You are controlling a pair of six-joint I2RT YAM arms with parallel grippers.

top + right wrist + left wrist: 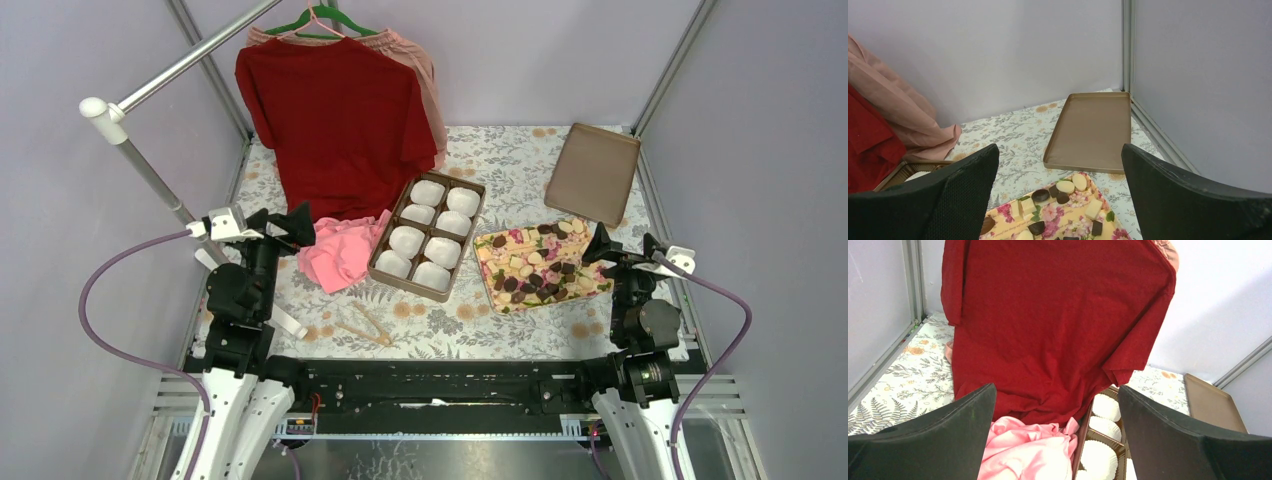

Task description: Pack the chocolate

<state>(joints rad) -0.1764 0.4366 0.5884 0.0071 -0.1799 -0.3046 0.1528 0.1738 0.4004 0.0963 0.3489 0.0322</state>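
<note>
Evidently nothing's packed: left hand [297, 225] and right hand [600, 243] hang spread, empty. Next, the left must pinch the wooden tongs

Eight paper cups [441, 250], two shirts [340, 120], one tray [481, 256], one lid [593, 172] — chocolates [537, 280] beyond counting.

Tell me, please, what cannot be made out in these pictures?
- Left wrist view: the box of paper cups is cut off by the bottom edge, so its near compartments are unseen.
- Right wrist view: most of the flowered tray is cut off by the bottom edge.
- Top view: the chocolate pieces are too small to count.
</note>
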